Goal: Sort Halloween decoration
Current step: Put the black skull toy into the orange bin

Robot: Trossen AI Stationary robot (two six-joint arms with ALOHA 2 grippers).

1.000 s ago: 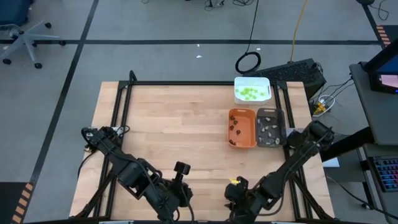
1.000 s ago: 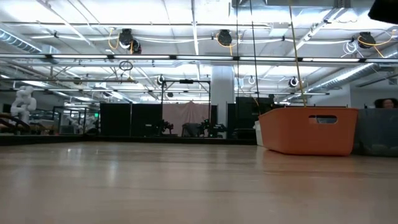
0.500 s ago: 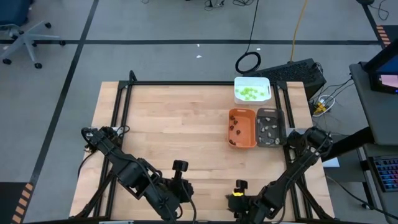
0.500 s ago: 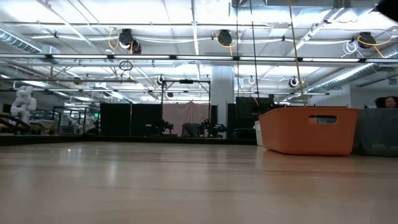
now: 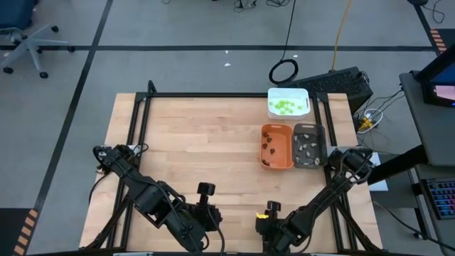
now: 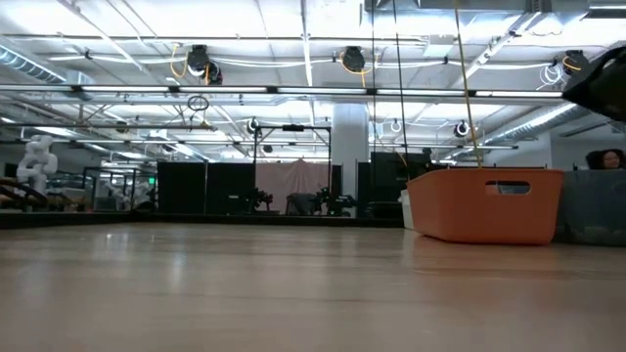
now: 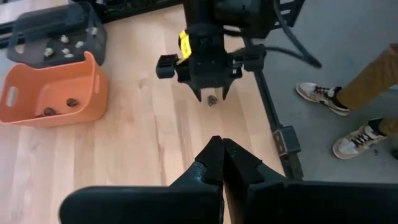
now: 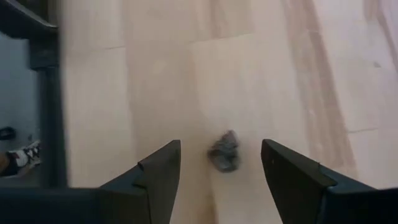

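Observation:
One small grey-brown piece of the Halloween decoration [image 8: 225,153] lies on the wooden table near its front edge, also seen as a speck [image 7: 212,100] in the left wrist view. My right gripper [image 8: 219,145] is open just above it, pointing steeply down, one finger on each side, touching nothing; it shows from the front as my right gripper [image 7: 208,92] and from above as my right gripper [image 5: 268,212]. My left gripper [image 7: 221,154] is shut and empty, held high near the front edge [image 5: 206,201].
At the back right stand a white tray [image 5: 288,93] with lime-green pieces, an orange tray [image 5: 276,161] with dark brown pieces and a grey tray [image 5: 308,130] with pale pieces. A person's shoes [image 7: 322,98] stand on the floor beside the table frame.
My right gripper has sunk toward the table over the loose piece near the front edge, and its wrist has rolled. The piece has not moved.

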